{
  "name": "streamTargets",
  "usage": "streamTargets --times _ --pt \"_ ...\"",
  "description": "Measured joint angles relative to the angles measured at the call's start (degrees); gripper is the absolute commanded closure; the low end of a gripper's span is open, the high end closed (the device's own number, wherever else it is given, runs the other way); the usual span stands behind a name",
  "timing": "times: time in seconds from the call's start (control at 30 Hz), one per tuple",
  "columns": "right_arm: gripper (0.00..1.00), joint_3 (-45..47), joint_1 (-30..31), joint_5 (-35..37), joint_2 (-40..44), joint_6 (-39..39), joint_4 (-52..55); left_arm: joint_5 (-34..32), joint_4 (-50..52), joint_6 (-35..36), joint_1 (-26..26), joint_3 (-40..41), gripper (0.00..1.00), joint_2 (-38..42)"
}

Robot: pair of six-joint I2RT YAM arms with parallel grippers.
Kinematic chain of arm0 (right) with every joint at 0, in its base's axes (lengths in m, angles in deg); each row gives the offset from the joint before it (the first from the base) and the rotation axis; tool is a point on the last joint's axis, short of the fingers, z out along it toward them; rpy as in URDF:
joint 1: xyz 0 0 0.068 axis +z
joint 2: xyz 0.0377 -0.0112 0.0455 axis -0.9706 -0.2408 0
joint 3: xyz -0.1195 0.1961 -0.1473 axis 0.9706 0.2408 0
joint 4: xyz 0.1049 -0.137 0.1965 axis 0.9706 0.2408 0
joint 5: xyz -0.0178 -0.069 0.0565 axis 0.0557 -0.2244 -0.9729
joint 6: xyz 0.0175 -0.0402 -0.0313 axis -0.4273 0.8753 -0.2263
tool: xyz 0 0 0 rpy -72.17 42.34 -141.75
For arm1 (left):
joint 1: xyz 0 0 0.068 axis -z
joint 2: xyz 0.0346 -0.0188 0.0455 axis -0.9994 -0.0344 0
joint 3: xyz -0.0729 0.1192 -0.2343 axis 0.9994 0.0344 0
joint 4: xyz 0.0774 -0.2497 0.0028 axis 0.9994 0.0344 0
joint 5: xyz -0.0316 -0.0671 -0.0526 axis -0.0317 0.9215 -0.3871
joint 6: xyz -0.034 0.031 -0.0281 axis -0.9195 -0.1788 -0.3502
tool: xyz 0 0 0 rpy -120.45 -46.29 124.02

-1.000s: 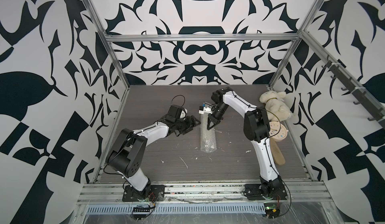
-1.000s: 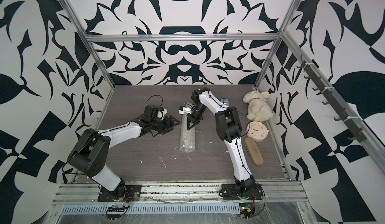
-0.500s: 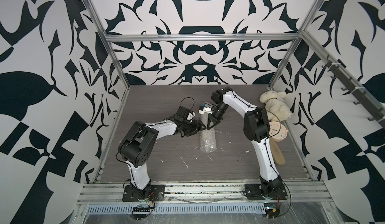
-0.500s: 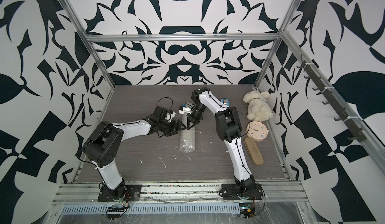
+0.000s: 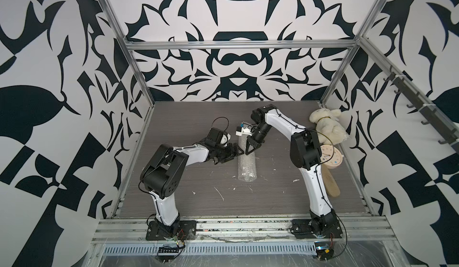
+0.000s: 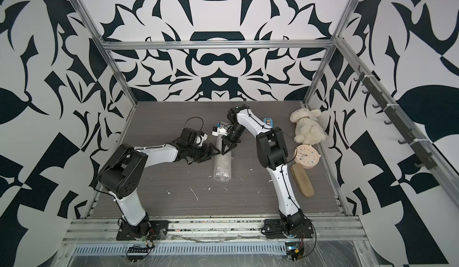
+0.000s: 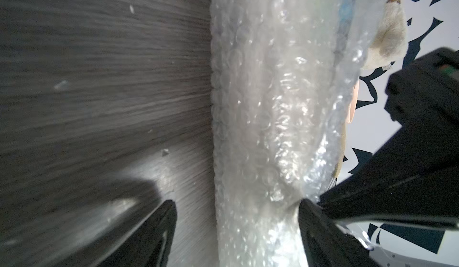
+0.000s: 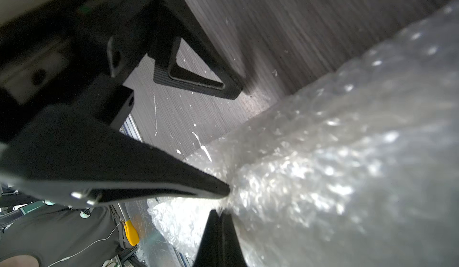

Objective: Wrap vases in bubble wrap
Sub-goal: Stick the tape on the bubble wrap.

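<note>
The bubble wrap (image 5: 247, 165) lies rolled into a tube on the grey table, in both top views (image 6: 222, 167). The vase is hidden; no part of it shows through the wrap. My right gripper (image 5: 248, 152) (image 8: 219, 212) is shut on a pinch of the bubble wrap (image 8: 323, 166) at the roll's upper side, about midway along its length. My left gripper (image 5: 239, 151) (image 7: 236, 218) is open and sits against the roll's left side at the same spot. One of its fingers (image 7: 315, 228) touches the wrap beside the right gripper; the other finger (image 7: 159, 228) stands apart from it over bare table.
A cream plush bunny (image 5: 325, 124), a pink round clock (image 5: 331, 159) and a tan oblong brush (image 5: 331, 185) lie along the right wall. A blue tape dispenser (image 6: 268, 122) sits behind the right arm. White scraps (image 5: 219, 193) litter the table in front of the roll.
My left arm has lowered its open gripper against the roll's left side, next to the right gripper. The right arm and the roll have stayed put.
</note>
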Motion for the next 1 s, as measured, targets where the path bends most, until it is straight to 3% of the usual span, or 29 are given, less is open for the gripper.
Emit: streamTargets --times 0.43,1.0 --pt "1.00 1.27 -0.13 -1.60 0.13 -0.04 -0.46 -0.22 -0.26 -0.92 -2.75 3.39 0.21 1.68" --pt "1.00 3.15 -0.13 -1.22 1.57 -1.49 -2.36 3.37 -5.70 -3.28 -2.75 2.08 0.23 -2.19"
